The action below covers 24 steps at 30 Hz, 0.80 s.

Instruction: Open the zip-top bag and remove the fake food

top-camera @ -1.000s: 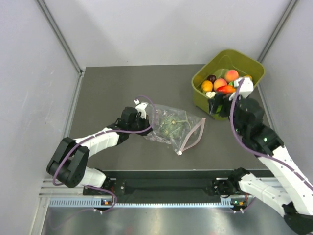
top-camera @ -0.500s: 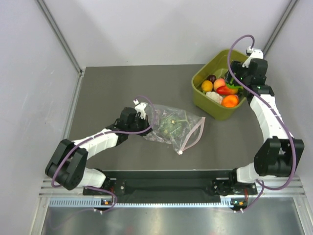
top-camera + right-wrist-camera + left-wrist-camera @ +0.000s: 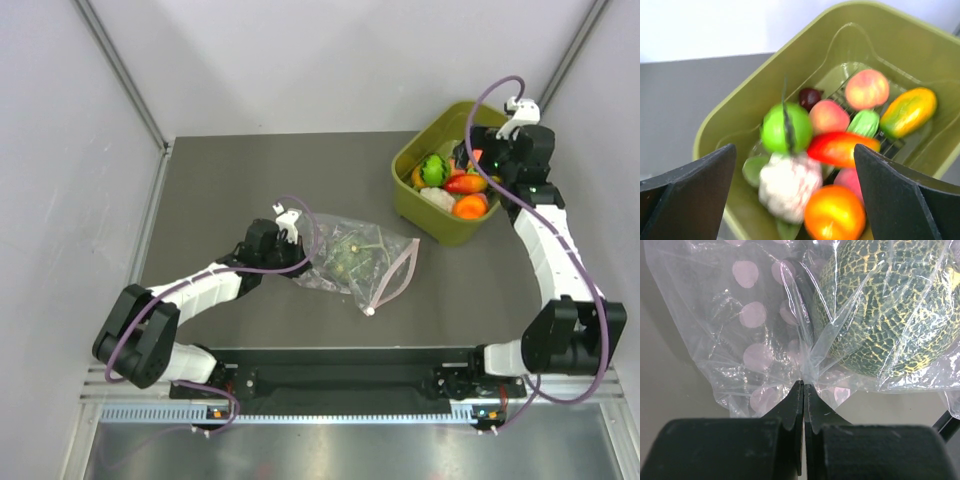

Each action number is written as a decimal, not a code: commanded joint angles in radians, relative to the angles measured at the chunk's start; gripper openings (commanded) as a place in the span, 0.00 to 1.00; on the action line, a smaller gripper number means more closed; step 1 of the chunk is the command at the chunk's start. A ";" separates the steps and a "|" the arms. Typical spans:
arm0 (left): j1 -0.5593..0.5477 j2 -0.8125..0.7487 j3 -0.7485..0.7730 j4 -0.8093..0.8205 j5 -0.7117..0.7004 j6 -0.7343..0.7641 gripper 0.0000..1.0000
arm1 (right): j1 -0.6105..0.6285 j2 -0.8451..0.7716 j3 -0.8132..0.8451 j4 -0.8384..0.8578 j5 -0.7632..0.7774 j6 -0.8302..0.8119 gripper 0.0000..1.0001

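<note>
The clear zip-top bag (image 3: 360,262) lies in the middle of the table, its pink zip strip (image 3: 396,273) pointing right. Inside it a green netted melon (image 3: 885,305) shows through the dotted plastic (image 3: 752,315). My left gripper (image 3: 804,384) is shut on a gathered fold at the bag's left end (image 3: 303,258). My right gripper (image 3: 794,150) hangs open over the olive tub (image 3: 880,30), holding nothing. Below it lies fake food: a blurred green watermelon (image 3: 785,127), a red pepper (image 3: 840,148), an orange (image 3: 834,212) and a white cauliflower (image 3: 790,185).
The olive tub (image 3: 405,195) stands at the back right corner of the dark mat (image 3: 230,180). It also holds peaches (image 3: 867,88) and a mango (image 3: 907,112). Grey walls close in the left, back and right sides.
My right arm swung over the tub's far right side and its jaws opened wide. A green watermelon now lies in the tub. The left gripper and bag have not moved.
</note>
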 commanded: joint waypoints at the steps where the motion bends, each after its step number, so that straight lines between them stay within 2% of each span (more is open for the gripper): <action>1: 0.005 -0.024 -0.009 0.035 0.009 0.000 0.00 | 0.043 -0.159 -0.081 0.032 -0.039 0.015 1.00; 5: 0.005 -0.040 -0.015 0.038 -0.001 -0.003 0.00 | 0.185 -0.305 -0.263 -0.034 -0.010 0.023 0.97; 7: 0.005 -0.037 -0.015 0.040 0.002 -0.003 0.00 | 0.299 -0.370 -0.311 -0.099 0.032 0.035 0.95; 9: 0.005 -0.029 -0.012 0.037 0.006 -0.005 0.00 | 0.401 -0.426 -0.374 -0.164 0.099 0.060 0.92; 12: 0.005 -0.032 -0.014 0.037 0.006 -0.005 0.00 | 0.483 -0.501 -0.443 -0.242 0.210 0.119 0.90; 19: 0.006 -0.040 -0.015 0.037 -0.001 -0.005 0.00 | 0.620 -0.560 -0.492 -0.453 0.426 0.224 0.87; 24: 0.006 -0.040 -0.015 0.040 0.004 -0.005 0.00 | 0.647 -0.545 -0.558 -0.413 0.382 0.258 0.86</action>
